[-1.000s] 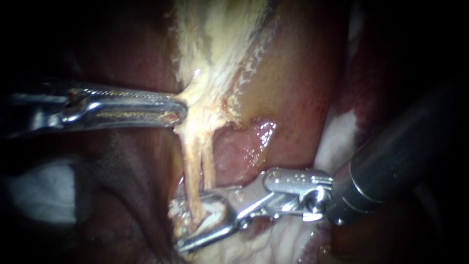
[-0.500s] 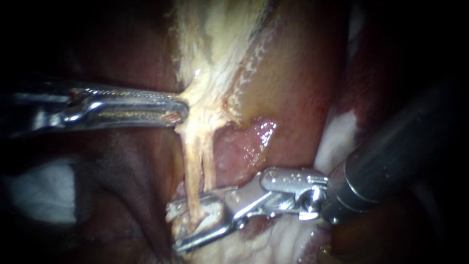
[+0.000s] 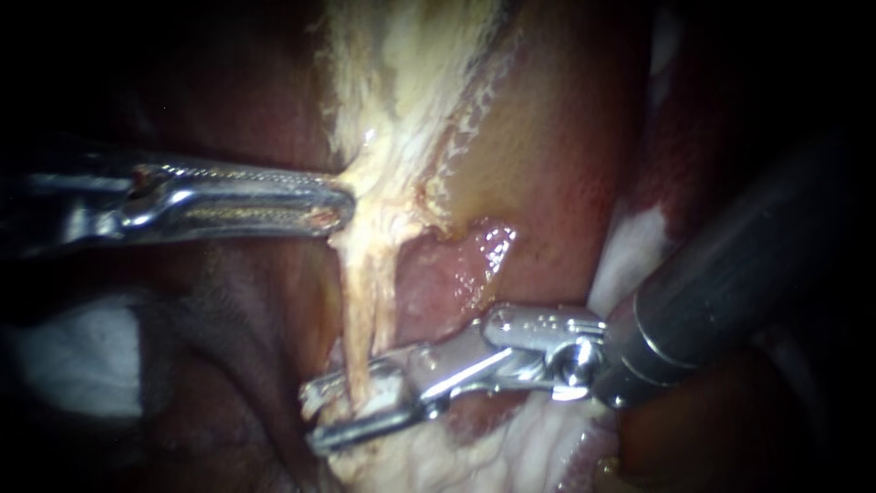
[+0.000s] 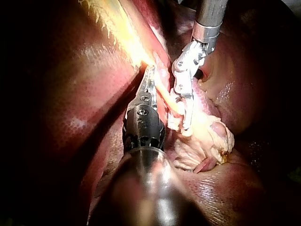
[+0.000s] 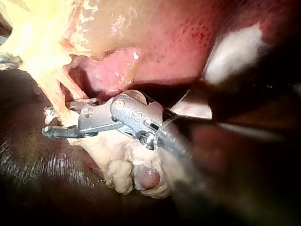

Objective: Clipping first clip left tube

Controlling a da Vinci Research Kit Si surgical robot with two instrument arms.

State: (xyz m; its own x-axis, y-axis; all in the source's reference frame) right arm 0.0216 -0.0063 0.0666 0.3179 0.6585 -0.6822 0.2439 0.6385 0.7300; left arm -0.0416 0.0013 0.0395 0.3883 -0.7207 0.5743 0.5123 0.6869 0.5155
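Dark red liver (image 3: 219, 365) surrounds the work. Our right instrument (image 3: 315, 420) lies crosswise with its jaws narrowly apart astride the left tube (image 3: 359, 310), low on its length, so a clip would likely close squarely. Our left instrument (image 3: 336, 208) has its jaws clamped on the pale tissue (image 3: 388, 183) above, seemingly to keep the tube taut. We cannot tell whether the right tube (image 3: 391, 306), just beside it, clears the jaws.

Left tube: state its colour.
Pale yellowish tan; the left tube shows best in the endoscope view.
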